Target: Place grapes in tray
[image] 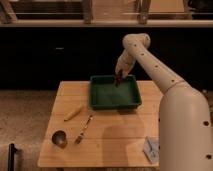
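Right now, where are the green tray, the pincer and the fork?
green tray point(116, 105), camera view, on its front rim.
pincer point(119, 78), camera view, at its tip, over the green tray's far edge.
fork point(84, 129), camera view, middle of its handle.

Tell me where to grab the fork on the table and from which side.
Take the fork at mid-handle, straight down from above, closing across its narrow width. It lies flat on the table, tines by the metal cup, handle angled toward the green tray, so the handle is freer. The pincer hangs over the tray's far edge.
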Action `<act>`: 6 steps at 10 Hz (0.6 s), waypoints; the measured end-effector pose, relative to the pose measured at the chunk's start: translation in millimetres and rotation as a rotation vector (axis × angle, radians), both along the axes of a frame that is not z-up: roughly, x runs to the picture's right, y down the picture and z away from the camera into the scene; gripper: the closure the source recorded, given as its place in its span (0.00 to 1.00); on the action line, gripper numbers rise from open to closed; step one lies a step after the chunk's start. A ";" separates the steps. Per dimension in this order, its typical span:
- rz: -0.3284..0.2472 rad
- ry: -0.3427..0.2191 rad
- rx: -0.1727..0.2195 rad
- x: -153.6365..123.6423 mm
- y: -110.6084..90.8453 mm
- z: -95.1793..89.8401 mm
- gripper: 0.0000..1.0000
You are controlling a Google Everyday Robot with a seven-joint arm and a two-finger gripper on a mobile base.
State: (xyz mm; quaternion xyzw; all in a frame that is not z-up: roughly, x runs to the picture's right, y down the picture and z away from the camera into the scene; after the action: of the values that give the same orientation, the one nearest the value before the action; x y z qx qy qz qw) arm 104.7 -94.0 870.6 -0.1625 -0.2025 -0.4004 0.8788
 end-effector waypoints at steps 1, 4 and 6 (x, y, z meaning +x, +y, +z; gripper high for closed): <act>0.002 0.000 -0.016 2.4 9.3 6.2 1.00; 0.010 0.000 -0.036 3.6 28.6 18.4 1.00; 0.037 -0.003 -0.047 1.9 46.6 31.9 1.00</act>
State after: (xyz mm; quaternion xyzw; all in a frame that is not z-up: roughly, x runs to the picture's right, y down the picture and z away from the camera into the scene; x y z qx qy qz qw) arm 106.6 -47.4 902.5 -0.1787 -0.2160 -0.3796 0.8817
